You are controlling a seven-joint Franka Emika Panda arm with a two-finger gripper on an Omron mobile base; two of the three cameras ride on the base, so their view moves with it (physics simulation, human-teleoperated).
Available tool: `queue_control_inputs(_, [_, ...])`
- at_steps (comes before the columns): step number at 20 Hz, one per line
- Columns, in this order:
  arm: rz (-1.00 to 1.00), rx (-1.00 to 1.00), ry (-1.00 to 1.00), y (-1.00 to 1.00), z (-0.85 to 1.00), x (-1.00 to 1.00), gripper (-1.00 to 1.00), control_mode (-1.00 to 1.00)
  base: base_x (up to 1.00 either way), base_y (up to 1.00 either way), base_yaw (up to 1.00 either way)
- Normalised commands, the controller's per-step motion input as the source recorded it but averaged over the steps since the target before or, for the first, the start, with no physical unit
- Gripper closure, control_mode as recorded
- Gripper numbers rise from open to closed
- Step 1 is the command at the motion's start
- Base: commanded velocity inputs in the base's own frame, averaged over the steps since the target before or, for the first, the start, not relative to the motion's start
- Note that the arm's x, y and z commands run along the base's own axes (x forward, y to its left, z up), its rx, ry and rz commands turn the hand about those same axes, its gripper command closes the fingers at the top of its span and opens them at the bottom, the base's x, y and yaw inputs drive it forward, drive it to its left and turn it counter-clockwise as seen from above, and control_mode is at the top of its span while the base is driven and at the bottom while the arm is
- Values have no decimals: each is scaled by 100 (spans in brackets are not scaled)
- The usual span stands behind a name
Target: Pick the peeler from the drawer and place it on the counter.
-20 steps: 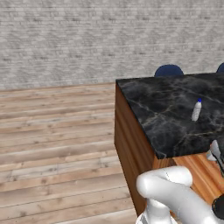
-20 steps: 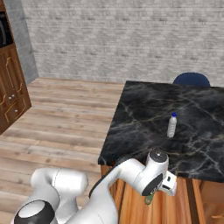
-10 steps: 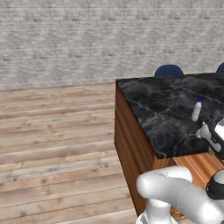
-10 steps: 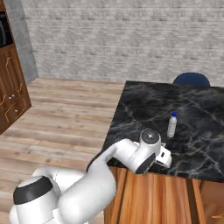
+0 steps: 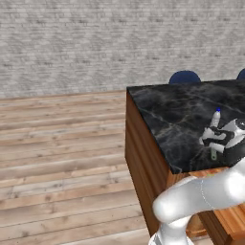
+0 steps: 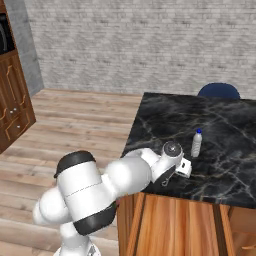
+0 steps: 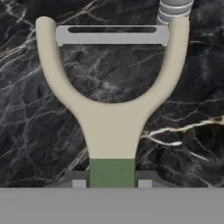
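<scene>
Risen from drawer (image 5: 229, 217), now over counter (image 5: 177, 110). My gripper (image 7: 112, 183) clamped on peeler (image 7: 112, 109) at green handle. Light, stiff, slim; smooth handle may pivot. White bottle (image 6: 197, 143) near.

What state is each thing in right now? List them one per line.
peeler: held by its green handle, head pointing away from the hand, above the counter, not yet set down.
gripper: shut on the peeler's handle.
counter: bearing the bottle; peeler not yet on it.
drawer: pulled out below the counter's near edge.
white bottle: upright on the counter, blue cap on, just beyond the gripper.
</scene>
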Motion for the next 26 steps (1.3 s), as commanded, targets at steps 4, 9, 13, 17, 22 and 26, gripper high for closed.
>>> queue_control_inputs(4, [2,0,12,4,-76,100,-100,-100,0,0,0])
queue_control_inputs(9, [0,0,-12,3,-34,48,-100,-100,0,0,0])
queue_control_inputs(13, [2,1,-28,34,88,-6,-100,-100,0,0,0])
queue_control_inputs(17, [16,0,-1,61,100,-26,-100,-100,0,0,0])
queue_control_inputs(22, [23,0,9,35,100,21,-100,-100,0,0,0])
queue_control_inputs(26, [11,0,0,31,100,72,-100,-100,0,0,0])
